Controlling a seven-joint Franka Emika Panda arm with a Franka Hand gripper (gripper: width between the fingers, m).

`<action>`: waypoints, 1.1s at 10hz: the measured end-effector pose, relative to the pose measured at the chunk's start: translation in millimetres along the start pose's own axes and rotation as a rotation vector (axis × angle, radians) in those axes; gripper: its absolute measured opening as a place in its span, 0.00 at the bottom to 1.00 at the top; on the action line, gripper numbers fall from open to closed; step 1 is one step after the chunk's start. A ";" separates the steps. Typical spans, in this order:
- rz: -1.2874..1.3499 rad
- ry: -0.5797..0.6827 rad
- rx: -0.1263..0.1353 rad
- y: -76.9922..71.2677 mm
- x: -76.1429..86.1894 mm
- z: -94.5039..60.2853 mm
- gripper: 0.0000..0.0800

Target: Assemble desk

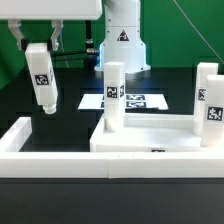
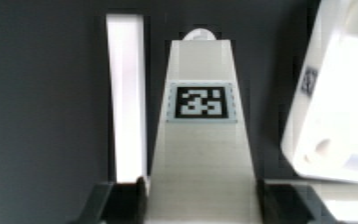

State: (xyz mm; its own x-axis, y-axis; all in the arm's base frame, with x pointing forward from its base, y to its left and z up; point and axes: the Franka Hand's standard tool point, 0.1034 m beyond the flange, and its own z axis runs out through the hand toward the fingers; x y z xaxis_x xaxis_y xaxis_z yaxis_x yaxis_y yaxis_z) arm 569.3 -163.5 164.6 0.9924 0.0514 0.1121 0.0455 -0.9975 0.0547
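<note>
gripper (image 1: 40, 47) clamped on the top end of a leg post (image 1: 42, 80), hanging above the table at the exterior view's left | tabletop (image 1: 150, 135) near, three posts upright | post likely light, rigid, smooth; grip flat sides

your exterior view sits low and close at the table's front edge, facing the robot base (image 1: 122, 45) across the tabletop (image 1: 150, 135), while your wrist view looks down along the held leg post (image 1: 42, 78) (image 2: 201, 130) at very short range, a part both views share.
</note>
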 end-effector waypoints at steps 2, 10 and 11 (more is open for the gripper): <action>0.016 0.071 -0.018 6.2 -4.9 4.8 0.36; -0.036 0.102 0.012 -60.2 46.8 -0.4 0.36; -0.007 0.119 0.009 -67.4 48.3 -2.2 0.36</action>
State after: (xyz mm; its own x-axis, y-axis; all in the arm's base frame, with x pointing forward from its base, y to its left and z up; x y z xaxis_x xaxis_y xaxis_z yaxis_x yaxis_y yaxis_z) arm 613.9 -93.7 168.5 0.9715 0.0630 0.2287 0.0535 -0.9974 0.0473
